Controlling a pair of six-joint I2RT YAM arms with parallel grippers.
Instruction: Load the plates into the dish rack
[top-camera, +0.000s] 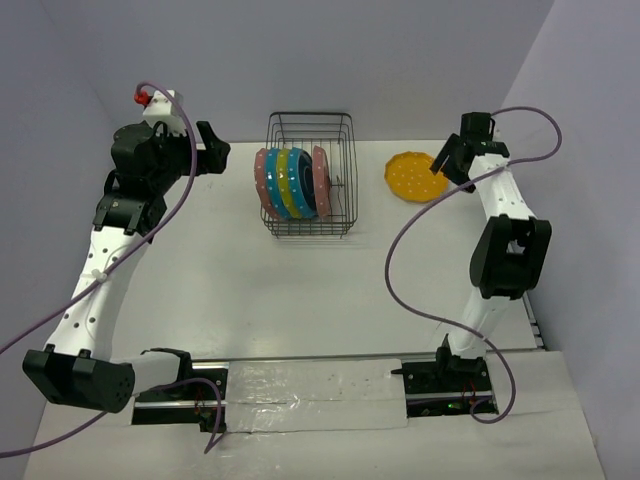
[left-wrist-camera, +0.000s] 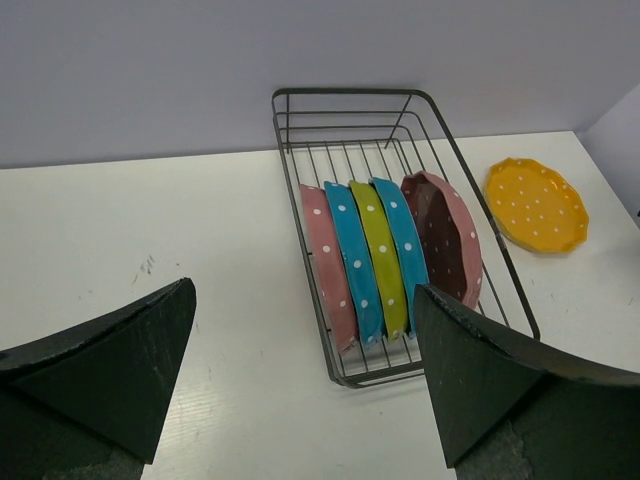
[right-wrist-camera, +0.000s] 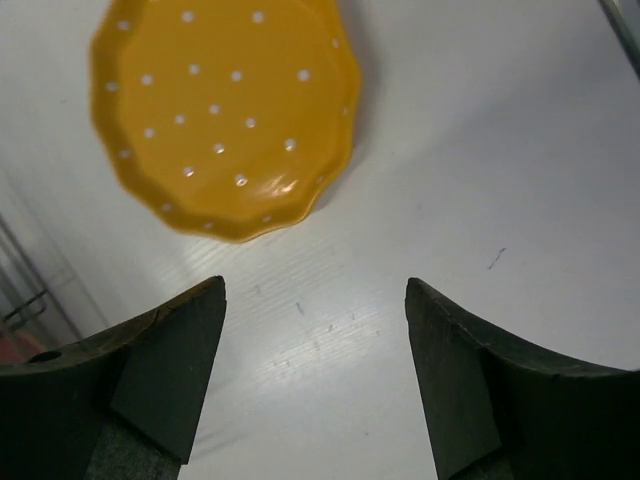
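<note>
- Five down, one to go: the dish rack (top-camera: 310, 130) holds two pink, two teal-blue and one yellow-green plate, all standing on edge in a row.
- The leftmost pink plate (left-wrist-camera: 325, 265) and its neighbours are packed close. The right-hand pink plate (left-wrist-camera: 450, 235) tilts toward the rack's right wall.
- The orange-yellow plate (top-camera: 416, 176) is the straggler, lying flat on the counter (top-camera: 200, 280) to the right of the rack and well apart from it.
- The right gripper (right-wrist-camera: 315, 290) hovers just short of that plate with its fingers (right-wrist-camera: 170, 360) spread and nothing between them. In the wrist view the scalloped rim sits just ahead of the tips.
- The left gripper (top-camera: 213, 148) is also spread and empty, parked to the left of the rack and looking across it.
- My read: the step in hand is the pickup of the last plate, and the hard part is that it lies flat.
- To do it well, come in low at the near rim with one finger aimed over the lip and the other at the counter line. Then close on the edge, not on the face.
- A glossy rim could slip, so bite deep enough before lifting, and lift slowly so the plate hangs steady.
- For the drop, the right side of the rack looks bare in the top view, so that seems the roomiest place for it.
- Turn the plate on edge first and lower it between the prongs without knocking the leaning pink one.
</note>
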